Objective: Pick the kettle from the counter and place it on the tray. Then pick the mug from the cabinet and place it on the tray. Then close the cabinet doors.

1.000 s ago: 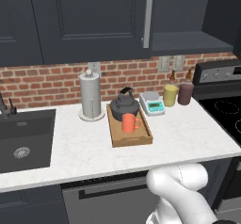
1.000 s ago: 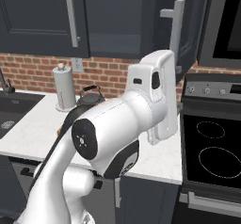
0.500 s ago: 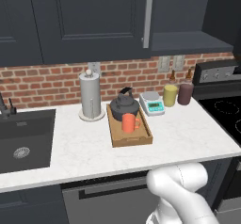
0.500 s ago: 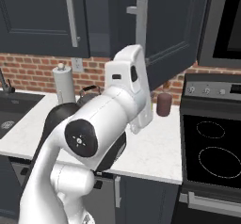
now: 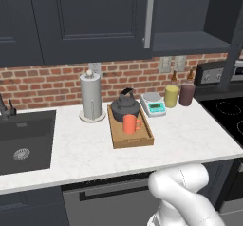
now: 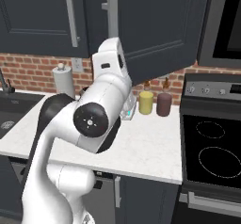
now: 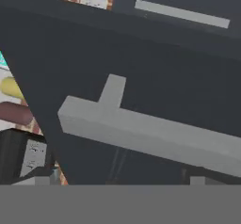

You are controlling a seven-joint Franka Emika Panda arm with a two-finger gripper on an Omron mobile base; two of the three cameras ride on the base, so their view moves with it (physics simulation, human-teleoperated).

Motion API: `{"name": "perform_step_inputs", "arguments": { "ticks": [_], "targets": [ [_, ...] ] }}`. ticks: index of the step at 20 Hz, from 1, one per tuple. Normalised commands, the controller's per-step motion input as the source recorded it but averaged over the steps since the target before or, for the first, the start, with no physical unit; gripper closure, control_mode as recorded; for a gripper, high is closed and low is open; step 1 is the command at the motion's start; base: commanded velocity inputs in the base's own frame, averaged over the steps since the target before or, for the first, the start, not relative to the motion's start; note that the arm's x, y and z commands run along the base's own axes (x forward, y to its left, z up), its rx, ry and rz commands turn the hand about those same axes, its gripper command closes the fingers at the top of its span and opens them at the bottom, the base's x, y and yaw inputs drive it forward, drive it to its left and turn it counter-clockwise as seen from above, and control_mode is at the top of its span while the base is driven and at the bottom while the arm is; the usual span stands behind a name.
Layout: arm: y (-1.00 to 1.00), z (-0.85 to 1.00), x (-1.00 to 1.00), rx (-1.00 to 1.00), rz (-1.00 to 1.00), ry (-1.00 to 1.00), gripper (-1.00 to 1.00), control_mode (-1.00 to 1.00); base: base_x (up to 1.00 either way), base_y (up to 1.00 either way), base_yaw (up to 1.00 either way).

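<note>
**Left base view: kettle and mug on the tray, one door ajar**

We see the wooden tray [image 5: 134, 140] lying on the white worktop [image 5: 190, 139], between the paper-towel roll [image 5: 91, 97] and the small kitchen scale [image 5: 153, 104]. The dark kettle [image 5: 125, 108] sits at the tray's far end, and the orange mug [image 5: 130, 124] stands just in front of it, also inside the tray. A yellow-green bottle [image 5: 171, 96] and a maroon bottle [image 5: 187, 94] stand near the brick wall.

From the right base view, the right-hand cabinet door [image 6: 160, 30] hangs partly open, with our arm [image 6: 106, 105] raised before it.

Through the hand view, the door's silver bar handle [image 7: 150, 136] lies close ahead, crossing the frame. Our tool's jaws stand spread wide, holding nothing.
</note>
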Motion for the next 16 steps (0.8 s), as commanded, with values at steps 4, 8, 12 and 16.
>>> {"name": "perform_step_inputs", "arguments": {
  "ticks": [4, 8, 12, 16],
  "targets": [
    [0.58, -0.1, 0.67, 0.0, 0.24, 0.1, -1.0, -1.0, 0.0, 0.0, 0.0],
    [0.47, -0.08, 0.83, 0.0, 0.2, 0.1, -1.0, -1.0, 0.0, 0.0, 0.0],
    [0.29, -0.1, 0.94, 0.0, 0.09, 0.07, -1.0, -1.0, 0.0, 0.0, 0.0],
    [0.22, -0.17, 0.96, 0.0, 0.05, 0.06, -1.0, -1.0, 0.0, 0.0, 0.0]
  ]
}}
